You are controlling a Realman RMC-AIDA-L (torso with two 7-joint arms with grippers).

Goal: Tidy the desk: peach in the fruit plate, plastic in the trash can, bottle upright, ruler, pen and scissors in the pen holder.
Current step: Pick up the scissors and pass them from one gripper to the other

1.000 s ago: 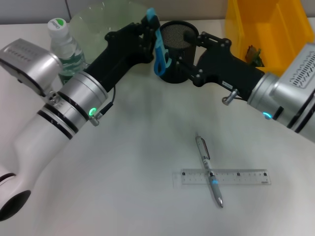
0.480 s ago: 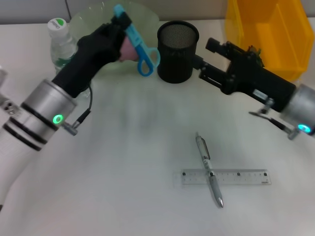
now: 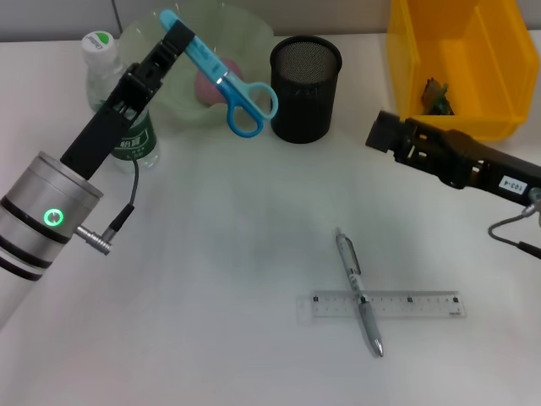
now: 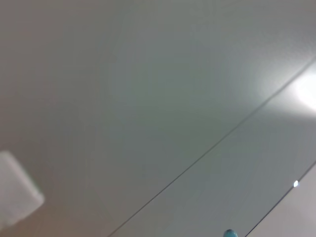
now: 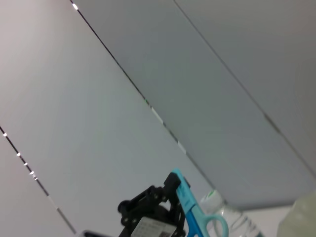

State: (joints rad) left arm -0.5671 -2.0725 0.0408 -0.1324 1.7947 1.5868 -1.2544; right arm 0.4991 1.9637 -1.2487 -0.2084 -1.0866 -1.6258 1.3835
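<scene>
The left pincer (image 3: 173,38) grips the blade end of the blue-handled scissors (image 3: 228,85), raised over the pale green glass fruit plate (image 3: 245,25) beside the black mesh pen holder (image 3: 305,89), while the right pincer (image 3: 385,134), its grip unreadable, hangs near the yellow plastic bin (image 3: 461,63) above the white worktop (image 3: 237,271).

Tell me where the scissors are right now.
In the head view, the scissors are held aloft by the left gripper, left of the pen holder, in front of the fruit plate.
</scene>
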